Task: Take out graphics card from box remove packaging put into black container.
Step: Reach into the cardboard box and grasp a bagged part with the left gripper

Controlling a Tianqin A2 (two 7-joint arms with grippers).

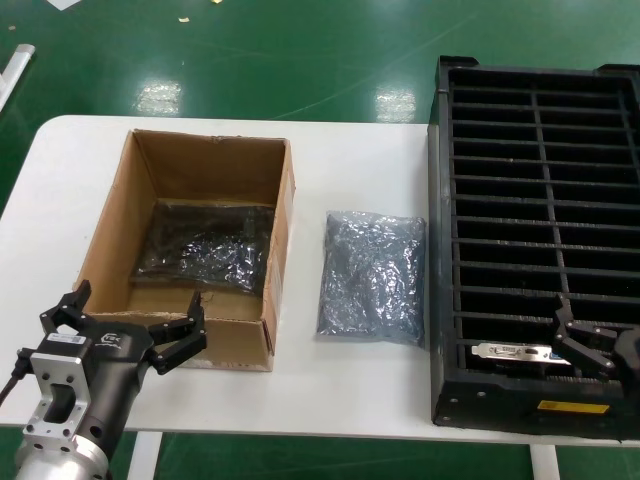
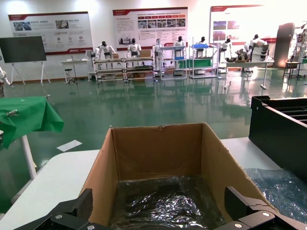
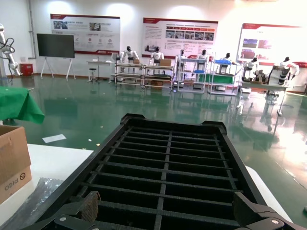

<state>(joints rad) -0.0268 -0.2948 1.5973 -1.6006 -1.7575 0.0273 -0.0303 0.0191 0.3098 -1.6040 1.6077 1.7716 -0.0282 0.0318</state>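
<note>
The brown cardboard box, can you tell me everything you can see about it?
The box is plain brown corrugated cardboard, rectangular and open on top with no flaps. It sits upright on the white table, left of a crinkly silver bag lying flat. Inside on its floor lies a dark card in shiny wrapping. The left gripper hovers open at its near wall, not holding anything.

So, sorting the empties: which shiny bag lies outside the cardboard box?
The grey-silver bag on the bare table, between box and black crate; the other lies inside.
</note>
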